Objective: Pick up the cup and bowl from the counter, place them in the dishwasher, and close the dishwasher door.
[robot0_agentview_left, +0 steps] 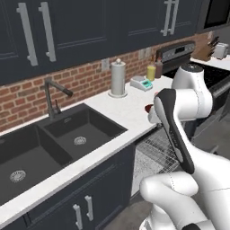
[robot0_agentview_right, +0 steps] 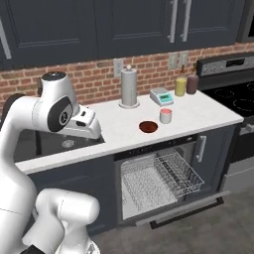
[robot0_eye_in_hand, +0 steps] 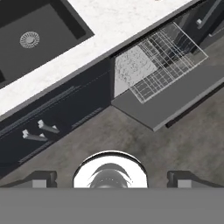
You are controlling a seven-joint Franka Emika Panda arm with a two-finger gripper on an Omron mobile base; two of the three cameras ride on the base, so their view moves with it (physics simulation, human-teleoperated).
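White counter (robot0_agentview_right: 208,111) holds the cup (robot0_agentview_right: 165,115) and bowl (robot0_agentview_right: 148,127) near its front edge, above the open dishwasher (robot0_agentview_right: 158,181). Gripper (robot0_eye_in_hand: 111,178) hangs wide open, empty; reaching for the cup seems next.

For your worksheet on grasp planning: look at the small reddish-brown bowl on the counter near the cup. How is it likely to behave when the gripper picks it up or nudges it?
The bowl looks low and wide, so it will probably slide rather than tip. Its glossy surface suggests a slippery pinch. It seems small, so probably light.
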